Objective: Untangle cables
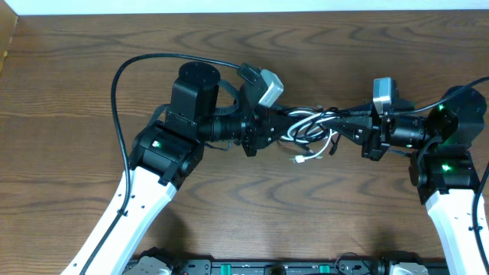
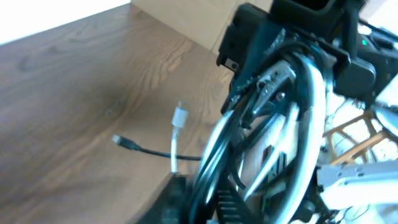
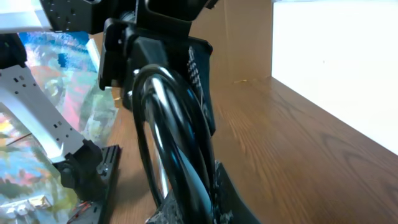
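Left gripper (image 1: 280, 126): at the bundle's left end; its fingers stand slightly apart.
Cables (image 1: 312, 128): black and white, looped together between both grippers, over the table (image 1: 76, 61).
Right gripper (image 1: 348, 126): clamped tight on the bundle's right end.

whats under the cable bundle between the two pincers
Bare wooden table, and two loose ends dangling from the cable bundle: a white plug and a black plug. Whether they touch the table cannot be told; the wood directly beneath the loops is covered.
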Robot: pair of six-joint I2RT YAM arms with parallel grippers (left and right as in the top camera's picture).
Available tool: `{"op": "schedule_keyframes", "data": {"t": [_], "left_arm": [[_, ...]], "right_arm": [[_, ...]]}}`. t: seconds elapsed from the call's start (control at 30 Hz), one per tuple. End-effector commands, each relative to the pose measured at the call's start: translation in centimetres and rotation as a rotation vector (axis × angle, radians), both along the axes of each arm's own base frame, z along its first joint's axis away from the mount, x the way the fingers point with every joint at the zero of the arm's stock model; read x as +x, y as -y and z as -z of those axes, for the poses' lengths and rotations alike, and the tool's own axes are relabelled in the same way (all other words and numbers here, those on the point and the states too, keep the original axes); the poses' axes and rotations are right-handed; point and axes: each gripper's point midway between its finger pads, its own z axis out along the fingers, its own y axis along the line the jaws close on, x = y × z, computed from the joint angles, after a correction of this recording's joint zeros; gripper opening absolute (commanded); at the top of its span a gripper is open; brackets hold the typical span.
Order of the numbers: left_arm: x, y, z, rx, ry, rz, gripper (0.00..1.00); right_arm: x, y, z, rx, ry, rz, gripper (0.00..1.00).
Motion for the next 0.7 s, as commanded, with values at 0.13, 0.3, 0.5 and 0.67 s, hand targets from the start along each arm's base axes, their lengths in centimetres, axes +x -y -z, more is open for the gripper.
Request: {"op": "schedule_keyframes", "data": {"t": [0.13,0.3,0.5,0.67], "left_arm": [[-0.4,-0.1,-1.1,-0.019,0.031,0.017,0.08],[0.4,-0.4,-0.7,0.008,0.034,-0.033,0.07],[3.4,-2.4,1.8,0.142,0.024,-0.248,0.07],[5.5,-4.3,2.8,0.214,0.015,-0.413,0.07]], "right_arm": [[-0.6,0.1,-0.4,0.003,0.015,-0.028,0.13],[0.0,0.2,0.2,-0.001,-0.041,0.009,0.99],[3.2,1.3,2.5,-0.011,-0.287,0.236,0.99],[5.1,2.5,4.0,0.046,-0.568,0.401,0.99]]}}
